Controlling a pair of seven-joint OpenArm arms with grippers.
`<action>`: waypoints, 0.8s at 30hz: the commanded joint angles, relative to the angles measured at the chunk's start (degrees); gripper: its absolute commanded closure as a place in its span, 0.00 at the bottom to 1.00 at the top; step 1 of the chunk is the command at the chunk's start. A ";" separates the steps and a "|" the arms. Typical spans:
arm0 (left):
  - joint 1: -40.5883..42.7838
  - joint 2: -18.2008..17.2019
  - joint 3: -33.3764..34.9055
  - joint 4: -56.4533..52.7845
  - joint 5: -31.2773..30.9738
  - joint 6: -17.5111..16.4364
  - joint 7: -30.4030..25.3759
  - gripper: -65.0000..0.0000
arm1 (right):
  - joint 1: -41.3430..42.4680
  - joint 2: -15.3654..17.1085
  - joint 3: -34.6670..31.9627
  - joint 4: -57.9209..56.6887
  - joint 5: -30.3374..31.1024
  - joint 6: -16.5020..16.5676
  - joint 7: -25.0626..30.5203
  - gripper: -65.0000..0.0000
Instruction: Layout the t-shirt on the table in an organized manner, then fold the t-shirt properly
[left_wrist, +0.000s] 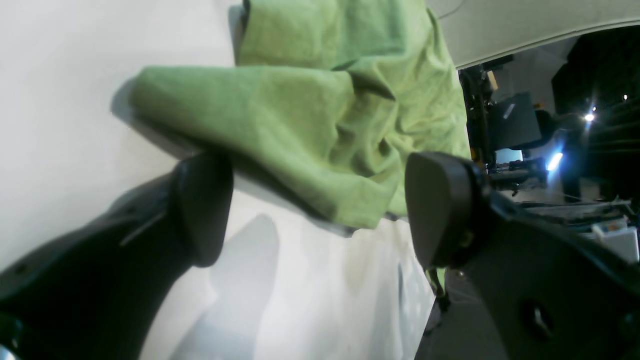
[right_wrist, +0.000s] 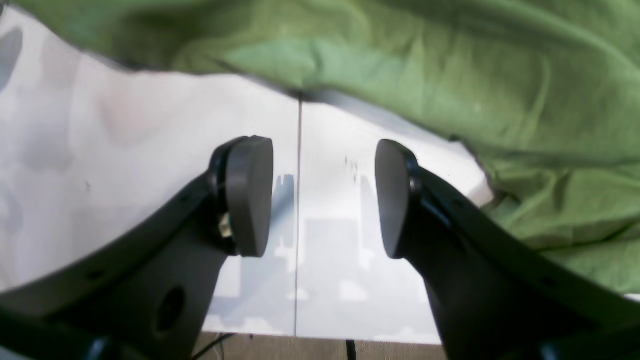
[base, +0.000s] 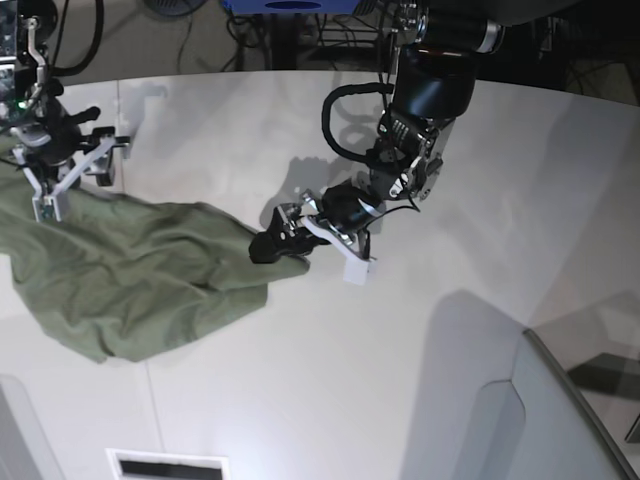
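The olive-green t-shirt (base: 130, 280) lies crumpled on the left part of the white table (base: 400, 330). My left gripper (base: 281, 237) sits low at the shirt's right-hand tip. In the left wrist view it (left_wrist: 320, 210) stands open, and a bunched fold of the t-shirt (left_wrist: 310, 110) lies just ahead of its fingertips with nothing pinched. My right gripper (base: 72, 185) hovers at the shirt's far left edge. In the right wrist view it (right_wrist: 320, 197) is open over bare table (right_wrist: 125, 150), with the t-shirt (right_wrist: 450, 75) spread beyond it and to its right.
A grey translucent panel (base: 565, 410) stands at the front right of the table. A dark slot (base: 165, 467) sits near the front edge. The table's edge (left_wrist: 425, 310) drops off right beside the right gripper. A thin seam (right_wrist: 299, 200) runs between the right gripper's fingers.
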 joint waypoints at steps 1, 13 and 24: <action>-1.88 0.39 0.00 0.28 -0.77 -0.93 -0.79 0.21 | 0.00 0.39 1.84 0.72 0.09 -0.18 1.33 0.54; -5.84 1.97 0.61 -5.17 -0.51 1.36 -6.50 0.57 | -1.41 -2.16 14.32 -5.08 0.35 0.08 1.33 0.54; -8.92 1.97 0.79 -13.00 -0.24 1.62 -11.33 1.00 | -0.44 -8.40 26.72 -5.61 0.35 10.54 1.33 0.54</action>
